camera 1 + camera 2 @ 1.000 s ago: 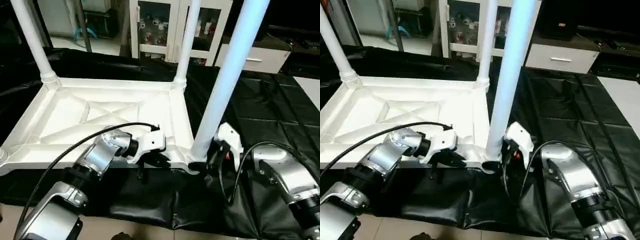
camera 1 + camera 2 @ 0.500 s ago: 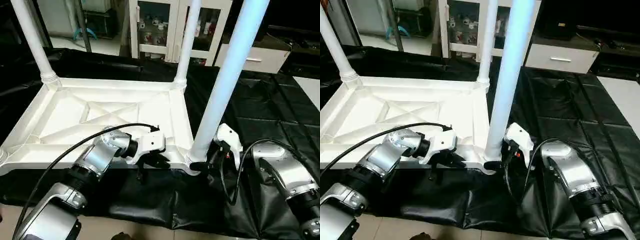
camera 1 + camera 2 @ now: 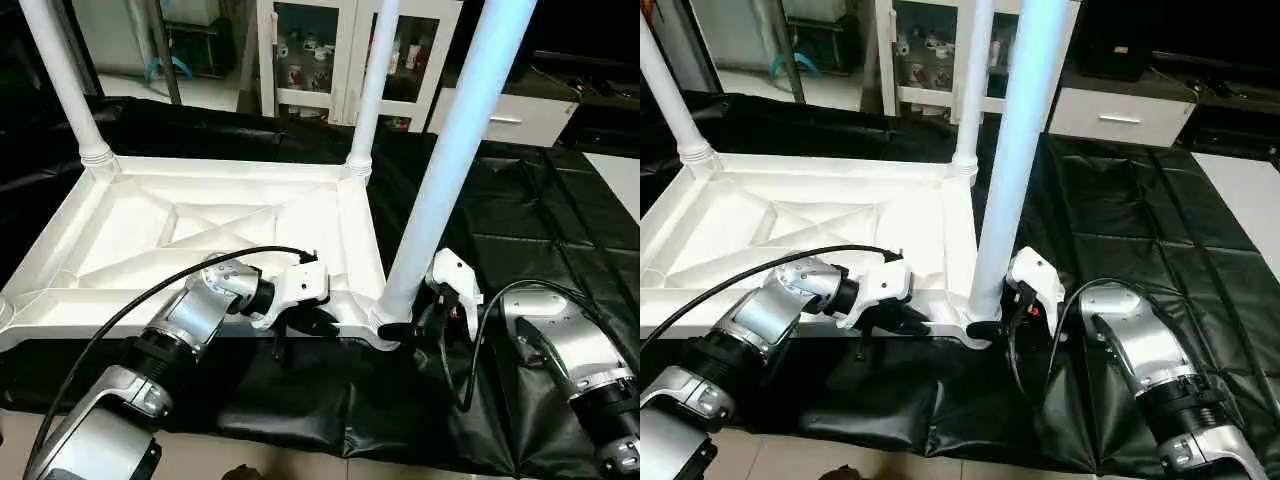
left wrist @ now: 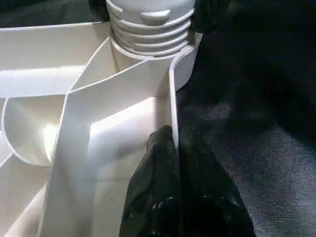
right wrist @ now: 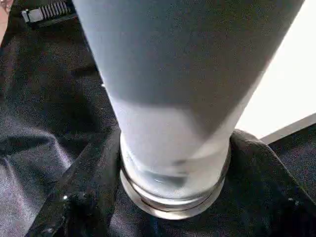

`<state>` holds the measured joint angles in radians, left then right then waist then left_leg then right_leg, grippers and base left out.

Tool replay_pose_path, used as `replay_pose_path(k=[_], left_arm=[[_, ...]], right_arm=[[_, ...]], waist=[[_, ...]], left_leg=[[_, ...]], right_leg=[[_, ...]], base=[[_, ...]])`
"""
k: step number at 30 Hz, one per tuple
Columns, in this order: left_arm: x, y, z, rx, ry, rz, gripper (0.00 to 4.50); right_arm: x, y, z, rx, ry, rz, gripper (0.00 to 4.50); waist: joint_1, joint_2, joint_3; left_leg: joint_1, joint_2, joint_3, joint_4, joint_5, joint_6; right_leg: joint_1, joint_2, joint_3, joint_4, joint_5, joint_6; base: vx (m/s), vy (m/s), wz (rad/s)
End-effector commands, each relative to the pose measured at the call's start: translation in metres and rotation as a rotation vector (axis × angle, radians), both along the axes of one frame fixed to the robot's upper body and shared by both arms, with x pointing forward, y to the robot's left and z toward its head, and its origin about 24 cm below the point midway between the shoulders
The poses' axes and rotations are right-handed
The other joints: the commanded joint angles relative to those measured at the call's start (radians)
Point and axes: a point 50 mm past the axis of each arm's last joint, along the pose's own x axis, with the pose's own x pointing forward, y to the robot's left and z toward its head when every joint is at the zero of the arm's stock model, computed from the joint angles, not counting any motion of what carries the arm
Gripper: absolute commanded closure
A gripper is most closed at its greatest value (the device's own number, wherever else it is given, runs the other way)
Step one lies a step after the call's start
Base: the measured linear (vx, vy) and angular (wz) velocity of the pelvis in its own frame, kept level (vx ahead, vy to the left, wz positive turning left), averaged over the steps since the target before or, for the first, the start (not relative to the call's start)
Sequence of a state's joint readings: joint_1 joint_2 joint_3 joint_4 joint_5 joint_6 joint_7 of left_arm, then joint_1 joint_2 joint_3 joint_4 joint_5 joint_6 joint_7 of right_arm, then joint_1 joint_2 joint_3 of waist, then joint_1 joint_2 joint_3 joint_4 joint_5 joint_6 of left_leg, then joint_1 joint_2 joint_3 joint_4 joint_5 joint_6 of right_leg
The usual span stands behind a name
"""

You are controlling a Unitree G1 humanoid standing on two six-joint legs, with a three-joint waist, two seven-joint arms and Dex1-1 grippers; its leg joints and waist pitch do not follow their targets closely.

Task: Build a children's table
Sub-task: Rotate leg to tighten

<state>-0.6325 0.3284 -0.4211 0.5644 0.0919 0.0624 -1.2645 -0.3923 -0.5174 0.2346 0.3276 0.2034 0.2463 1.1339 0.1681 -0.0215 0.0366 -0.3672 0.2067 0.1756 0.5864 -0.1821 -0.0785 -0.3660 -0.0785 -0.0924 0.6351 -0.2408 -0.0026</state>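
Note:
The children's table lies upside down on a black sheet, its white ribbed tabletop (image 3: 200, 230) facing up. Three white legs stand in its corner sockets: far left (image 3: 60, 80), far right (image 3: 372, 90) and near right (image 3: 450, 150). My left gripper (image 3: 300, 325) is shut on the tabletop's thin near rim wall, its fingers (image 4: 158, 187) pinching that wall just beside the near right socket (image 4: 148, 29). My right gripper (image 3: 405, 325) reaches in from the right and hugs the base of the near right leg (image 5: 173, 123), one black finger (image 5: 94, 177) pressed on each side.
The black sheet (image 3: 520, 220) covers the floor around the tabletop, wrinkled near my arms. A glass-door cabinet (image 3: 310, 50) and a white drawer unit (image 3: 510, 115) stand behind. A flat white board (image 3: 620, 175) lies at the right edge. Bare floor (image 3: 300, 465) shows closest to me.
The right gripper's fingers have drawn in around the base of the near right leg. The left gripper and the tabletop have stayed in place.

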Motion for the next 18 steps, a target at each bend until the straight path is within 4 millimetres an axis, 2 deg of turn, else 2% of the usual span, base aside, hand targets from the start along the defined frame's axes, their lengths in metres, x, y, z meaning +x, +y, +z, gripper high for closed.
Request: replay_pose_path(k=[1, 3, 5, 7, 9, 10, 11, 13, 15, 16, 17, 18], left_arm=[[-0.01, -0.009, -0.009, 0.014, 0.036, -0.061, 4.5], [-0.008, -0.011, -0.008, -0.008, 0.034, -0.028, 4.5], [-0.002, -0.018, -0.007, -0.056, 0.023, 0.057, 4.5], [0.001, -0.021, -0.007, -0.075, 0.015, 0.091, 4.5], [0.002, -0.023, -0.007, -0.081, 0.014, 0.105, 4.5], [0.006, -0.029, -0.009, -0.088, -0.003, 0.167, 4.5], [0.006, -0.029, -0.009, -0.088, -0.003, 0.167, 4.5], [0.014, -0.037, -0.009, -0.081, -0.047, 0.262, 4.5], [0.02, -0.04, -0.009, -0.073, -0.079, 0.32, 4.5], [0.023, -0.043, -0.008, -0.071, -0.089, 0.355, 4.5], [0.025, -0.045, -0.007, -0.07, -0.092, 0.375, 4.5], [0.025, -0.045, -0.007, -0.07, -0.092, 0.375, 4.5]], right_arm=[[0.001, 0.003, -0.001, 0.022, -0.003, -0.046, 1.76], [0.002, 0.003, -0.004, 0.031, -0.003, -0.087, 1.76], [0.005, 0.006, -0.014, 0.029, -0.002, -0.195, 1.77], [0.006, 0.009, -0.019, 0.022, -0.002, -0.247, 1.78], [0.007, 0.01, -0.022, 0.022, 0.002, -0.274, 1.78], [0.01, 0.021, -0.031, 0.014, 0.0, -0.369, 1.78], [0.01, 0.021, -0.031, 0.014, 0.0, -0.369, 1.78], [0.017, 0.037, -0.038, 0.024, 0.0, -0.532, 1.78], [0.021, 0.045, -0.042, 0.02, 0.01, -0.631, 1.78], [0.024, 0.05, -0.045, 0.002, 0.003, -0.689, 1.78], [0.026, 0.054, -0.046, -0.01, -0.003, -0.722, 1.78], [0.026, 0.054, -0.046, -0.01, -0.003, -0.722, 1.78]], waist=[[-0.002, -0.005, -0.058], [-0.004, -0.005, -0.056], [-0.007, -0.005, -0.051], [-0.013, -0.006, -0.047], [-0.019, -0.006, -0.043], [-0.024, -0.006, -0.042], [-0.027, -0.005, -0.042], [-0.034, -0.006, -0.041], [-0.042, -0.006, -0.041], [-0.046, -0.003, -0.04], [-0.047, -0.004, -0.043], [-0.049, -0.004, -0.043]], left_leg=[[0.015, 0.041, -0.011, -0.06, -0.103, 0.059], [0.015, 0.041, -0.011, -0.062, -0.117, 0.052], [0.017, 0.041, -0.011, -0.067, -0.153, 0.036], [0.018, 0.039, -0.013, -0.073, -0.205, 0.009], [0.02, 0.038, -0.015, -0.077, -0.239, -0.002], [0.02, 0.038, -0.016, -0.079, -0.25, -0.011], [0.019, 0.038, -0.017, -0.08, -0.257, -0.013], [0.019, 0.036, -0.021, -0.085, -0.263, -0.031], [0.013, 0.035, -0.026, -0.091, -0.269, -0.042], [0.019, 0.034, -0.023, -0.09, -0.288, -0.047], [0.026, 0.033, -0.023, -0.087, -0.291, -0.048], [0.025, 0.034, -0.022, -0.087, -0.282, -0.046]], right_leg=[[0.039, -0.085, 0.058, -0.062, 0.067, -0.246], [0.038, -0.086, 0.059, -0.066, 0.046, -0.245], [0.036, -0.087, 0.059, -0.073, -0.012, -0.236], [0.035, -0.09, 0.061, -0.085, -0.124, -0.212], [0.033, -0.091, 0.062, -0.093, -0.193, -0.193], [0.032, -0.089, 0.063, -0.096, -0.224, -0.181], [0.029, -0.09, 0.064, -0.096, -0.235, -0.178], [0.03, -0.091, 0.064, -0.099, -0.278, -0.16], [0.034, -0.09, 0.061, -0.1, -0.302, -0.142], [0.026, -0.09, 0.064, -0.105, -0.315, -0.138], [0.023, -0.092, 0.067, -0.107, -0.304, -0.144], [0.024, -0.091, 0.069, -0.105, -0.283, -0.149]], base=[[0.0, 0.0, 0.0], [0.0, 0.0, 0.0], [0.0, 0.0, 0.0], [0.0, 0.0, 0.0], [0.0, 0.0, 0.0], [0.0, 0.0, 0.0], [0.0, 0.0, 0.0], [0.0, 0.0, 0.0], [0.0, 0.0, 0.0], [0.0, 0.0, 0.0], [0.0, 0.0, 0.0], [0.0, 0.0, 0.0]])
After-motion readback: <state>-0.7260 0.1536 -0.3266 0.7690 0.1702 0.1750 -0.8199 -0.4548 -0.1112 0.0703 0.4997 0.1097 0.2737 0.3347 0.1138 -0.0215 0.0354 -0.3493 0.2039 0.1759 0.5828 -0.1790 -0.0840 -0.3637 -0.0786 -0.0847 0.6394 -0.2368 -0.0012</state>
